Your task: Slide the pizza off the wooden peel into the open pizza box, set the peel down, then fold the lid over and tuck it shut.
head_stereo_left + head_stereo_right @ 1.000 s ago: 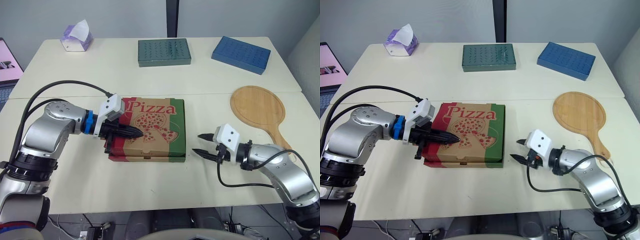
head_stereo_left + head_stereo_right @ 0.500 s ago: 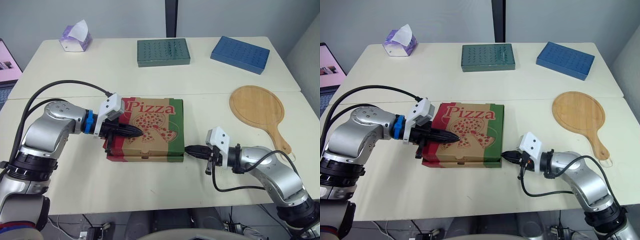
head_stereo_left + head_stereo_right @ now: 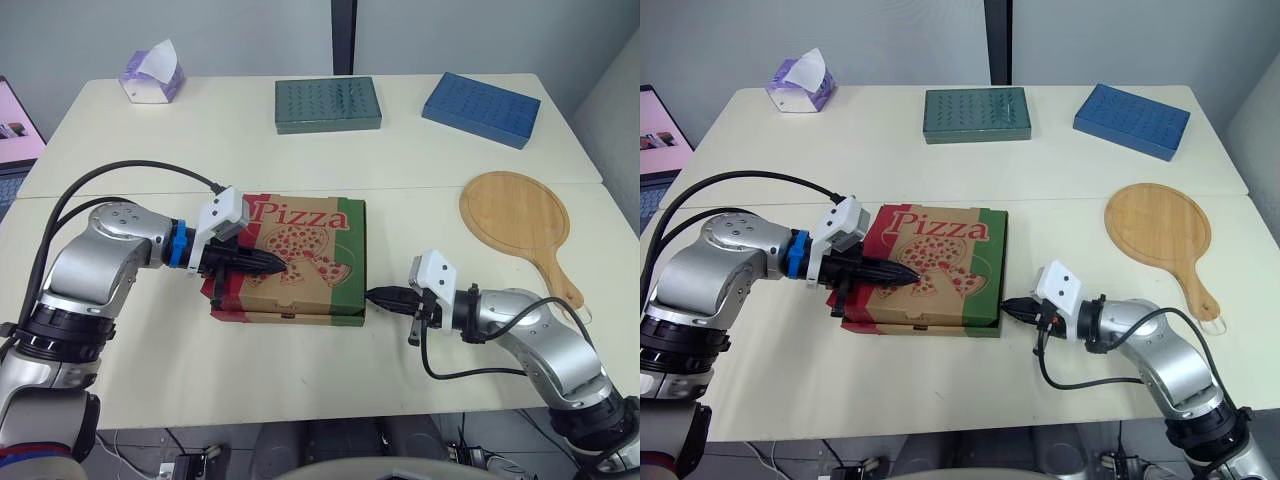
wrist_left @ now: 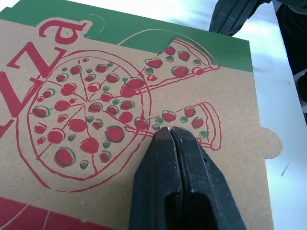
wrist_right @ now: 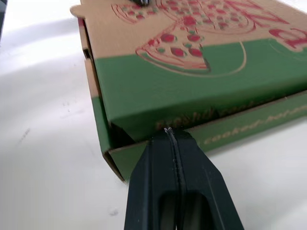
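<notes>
While the left claw (image 3: 283, 266), clenched, rests on the folded-down pizza box (image 3: 320, 290) lid, right claw (image 3: 372, 295) clenched too, tip at the box's right edge, peel (image 3: 515, 215) flat on the surface (image 3: 300, 375), well apart rightward.

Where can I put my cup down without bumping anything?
Bare table lies between the tissue box and the green tray, between that tray and the pizza box, and along the near edge. It is crowded at the pizza box: left gripper on its lid, right gripper at its side.
</notes>
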### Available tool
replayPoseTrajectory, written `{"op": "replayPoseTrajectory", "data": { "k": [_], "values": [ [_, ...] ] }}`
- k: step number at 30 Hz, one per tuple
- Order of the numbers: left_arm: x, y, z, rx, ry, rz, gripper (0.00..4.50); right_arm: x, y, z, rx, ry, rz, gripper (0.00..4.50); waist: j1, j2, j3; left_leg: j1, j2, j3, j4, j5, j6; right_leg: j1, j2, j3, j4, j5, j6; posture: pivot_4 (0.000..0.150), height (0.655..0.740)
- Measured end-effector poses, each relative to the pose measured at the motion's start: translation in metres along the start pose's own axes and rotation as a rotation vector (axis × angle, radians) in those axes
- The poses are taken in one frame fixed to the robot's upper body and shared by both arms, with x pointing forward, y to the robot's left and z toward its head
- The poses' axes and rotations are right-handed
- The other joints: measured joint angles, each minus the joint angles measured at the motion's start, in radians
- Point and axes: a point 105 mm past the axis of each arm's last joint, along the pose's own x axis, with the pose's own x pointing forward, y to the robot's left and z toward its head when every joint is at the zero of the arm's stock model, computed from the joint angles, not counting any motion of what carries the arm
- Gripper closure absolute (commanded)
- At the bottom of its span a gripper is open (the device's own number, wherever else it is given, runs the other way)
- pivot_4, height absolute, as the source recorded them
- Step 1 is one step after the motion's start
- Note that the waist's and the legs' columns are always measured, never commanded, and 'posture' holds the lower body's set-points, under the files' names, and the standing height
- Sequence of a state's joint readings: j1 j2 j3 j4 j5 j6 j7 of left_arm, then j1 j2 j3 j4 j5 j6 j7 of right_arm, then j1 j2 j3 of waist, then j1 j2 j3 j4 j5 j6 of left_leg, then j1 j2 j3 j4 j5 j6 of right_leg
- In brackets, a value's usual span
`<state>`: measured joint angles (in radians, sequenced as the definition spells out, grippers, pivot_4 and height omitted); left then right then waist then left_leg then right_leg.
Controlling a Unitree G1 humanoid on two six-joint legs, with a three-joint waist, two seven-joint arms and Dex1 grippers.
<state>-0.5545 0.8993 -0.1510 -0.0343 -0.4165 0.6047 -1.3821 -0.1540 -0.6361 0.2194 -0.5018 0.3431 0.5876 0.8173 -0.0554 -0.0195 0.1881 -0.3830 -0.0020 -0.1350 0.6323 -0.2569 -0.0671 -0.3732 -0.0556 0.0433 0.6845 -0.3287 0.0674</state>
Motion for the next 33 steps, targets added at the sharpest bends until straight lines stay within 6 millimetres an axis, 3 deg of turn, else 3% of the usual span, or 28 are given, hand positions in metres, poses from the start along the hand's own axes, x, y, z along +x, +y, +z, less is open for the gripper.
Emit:
{"op": "replayPoseTrajectory", "data": {
  "k": [5,12,17,24,33],
  "values": [
    [0.000,0.000,0.000,0.000,0.000,0.002,4.50,-0.023,-0.007,-0.017,-0.071,0.132,-0.007,4.48,0.001,0.000,0.000,0.000,0.000,0.000,0.000,0.000,0.000,0.000,0.000,0.000,0.000,0.000,0.000,0.150,0.7400],
    [0.000,0.001,0.000,-0.001,0.000,0.006,4.50,-0.035,-0.014,0.009,-0.107,0.061,-0.023,4.48,0.001,0.000,0.000,0.000,0.000,0.000,0.000,0.000,0.000,0.000,0.000,0.000,0.000,0.000,0.000,0.150,0.7400],
    [0.000,0.001,0.000,-0.002,-0.001,0.008,4.50,-0.028,-0.013,0.028,-0.119,-0.003,-0.008,4.48,0.000,0.000,0.000,0.000,0.000,0.000,0.000,0.000,0.000,0.000,0.000,0.000,0.000,0.000,0.000,0.150,0.7400],
    [0.000,0.002,0.000,-0.002,-0.003,0.017,4.50,-0.003,-0.001,0.047,-0.135,-0.090,0.054,4.48,0.000,0.000,0.000,0.000,0.000,0.000,0.000,0.000,0.000,0.000,0.000,0.000,0.000,0.000,0.000,0.150,0.7400],
    [-0.002,0.001,0.001,-0.009,-0.012,0.023,4.50,0.023,0.005,0.047,-0.166,-0.077,0.079,4.48,-0.001,0.000,0.000,0.000,0.000,0.000,0.000,0.000,0.000,0.000,0.000,0.000,0.000,0.000,0.000,0.150,0.7400]
  ]
}}
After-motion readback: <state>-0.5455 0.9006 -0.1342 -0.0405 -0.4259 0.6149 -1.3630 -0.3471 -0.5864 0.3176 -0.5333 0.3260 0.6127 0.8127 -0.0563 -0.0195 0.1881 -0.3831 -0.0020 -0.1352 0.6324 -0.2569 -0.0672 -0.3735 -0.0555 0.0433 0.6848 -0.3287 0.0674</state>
